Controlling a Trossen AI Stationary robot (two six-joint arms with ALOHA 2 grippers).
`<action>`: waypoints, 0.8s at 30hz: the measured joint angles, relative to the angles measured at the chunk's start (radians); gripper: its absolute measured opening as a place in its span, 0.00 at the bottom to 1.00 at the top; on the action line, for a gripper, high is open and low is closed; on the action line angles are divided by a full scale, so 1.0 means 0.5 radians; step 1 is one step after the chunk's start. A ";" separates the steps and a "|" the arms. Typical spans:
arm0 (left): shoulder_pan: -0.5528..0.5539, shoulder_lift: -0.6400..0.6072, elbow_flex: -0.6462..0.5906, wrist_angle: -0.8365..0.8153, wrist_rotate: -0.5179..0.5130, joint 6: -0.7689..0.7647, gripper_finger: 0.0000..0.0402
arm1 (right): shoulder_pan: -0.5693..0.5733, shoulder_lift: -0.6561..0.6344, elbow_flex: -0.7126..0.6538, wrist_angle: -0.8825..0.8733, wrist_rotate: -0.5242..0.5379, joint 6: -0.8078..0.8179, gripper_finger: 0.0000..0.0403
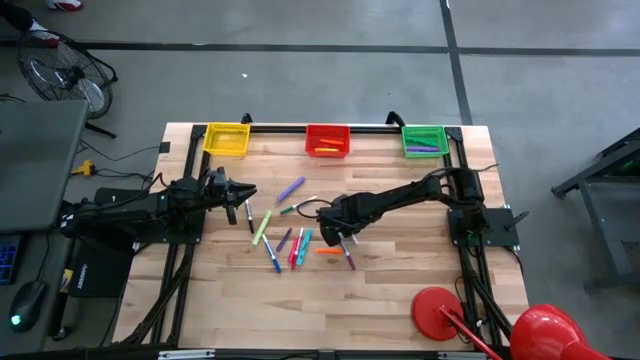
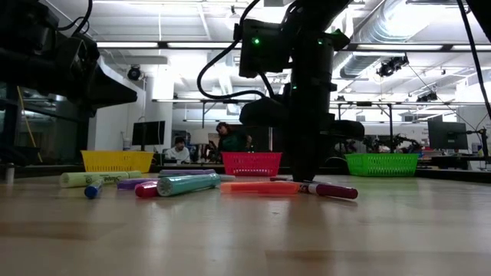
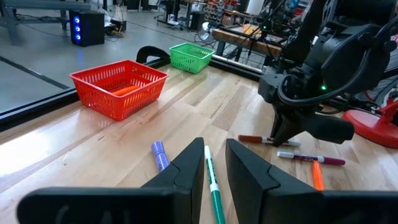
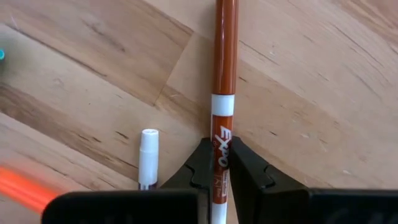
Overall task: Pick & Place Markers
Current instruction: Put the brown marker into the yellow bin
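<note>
Right now my right tool (image 4: 219,163) is down among the scattered markers near the middle of the wooden surface (image 1: 400,290), its fingers pinched onto a brown-red marker (image 4: 222,74) with a white labelled band; the marker lies flat on the wood and runs straight out ahead between the fingers. Just beside it lies a white-capped marker (image 4: 147,157), apart from the fingers, and an orange marker (image 1: 328,251) sits close by.

My left tool (image 3: 214,177) waits over the left side of the surface, fingers narrow with a slim gap between them and nothing held. Through that gap I see a green marker (image 3: 213,186) on the wood, with a purple marker (image 3: 160,155) just beside it.

The rest of the markers are spread in a loose cluster (image 1: 285,238) between the two arms: purple, green, blue, pink and teal ones lying flat at various angles. From table height a teal marker (image 2: 186,183) and a maroon-capped marker (image 2: 330,189) lie nearest.

Along the far edge stand three baskets: the yellow basket (image 1: 227,140) on the left, the red basket (image 1: 327,141) in the middle with an orange marker inside, and the green basket (image 1: 424,140) on the right with a purple one in it.
</note>
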 joint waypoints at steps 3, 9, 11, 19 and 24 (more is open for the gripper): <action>0.000 0.000 0.000 0.001 0.001 0.000 0.16 | -0.005 -0.054 -0.006 -0.031 -0.022 -0.037 0.05; 0.000 0.001 0.000 0.000 0.001 0.001 0.16 | -0.013 -0.128 -0.006 -0.074 -0.051 -0.153 0.04; 0.000 0.000 0.000 0.001 0.001 0.000 0.16 | -0.014 -0.134 -0.006 -0.089 -0.026 -0.210 0.04; 0.001 0.000 -0.001 0.032 -0.108 0.001 0.16 | -0.003 -0.169 -0.003 -0.074 0.033 -0.350 0.04; 0.000 0.001 -0.001 0.065 -0.106 0.000 0.16 | -0.002 -0.221 -0.001 0.002 0.102 -0.436 0.04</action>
